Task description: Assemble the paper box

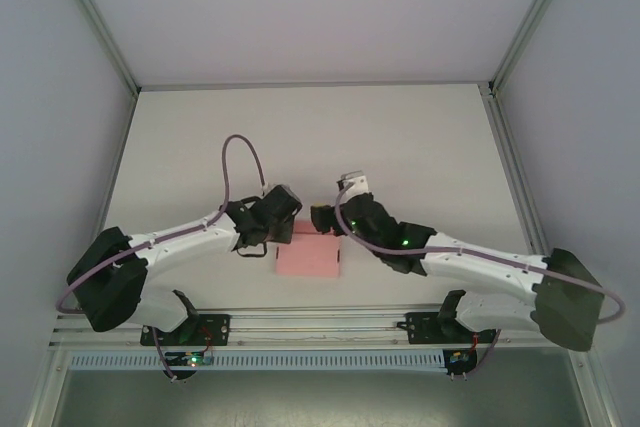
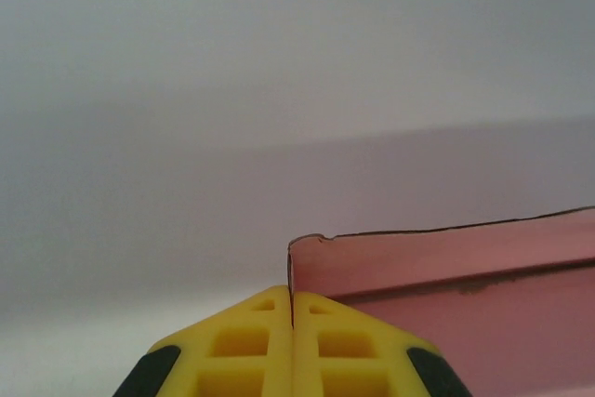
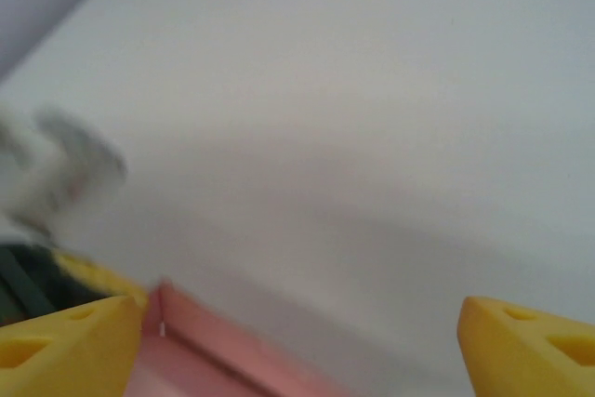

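Working on white table boxed in by pale walls, with metal rail running along near edge.

Finding pink paper box lying on table close to near edge, midway between both arm bases and just under both wrists. Seeing one side flap standing upright in left wrist view. Not managing to tell how many folds are done.

Pinching that flap at its corner with left gripper, yellow fingers pressed together and thin card edge running down between them.

Holding right gripper spread wide at far right corner of box, with nothing between fingers. Seeing pink edge passing just beside one finger; view too blurred for telling touch from gap.

Judging card as very light, thin and springy, likely creasing if squeezed mid-panel and sliding on smooth table if pushed while unpinned. Expecting flaps to spring back unless tucked or held.

Favouring a hold on flap edges close to fold lines and corners, where card is stiffest. Favouring one pincer for anchoring and the other for folding.
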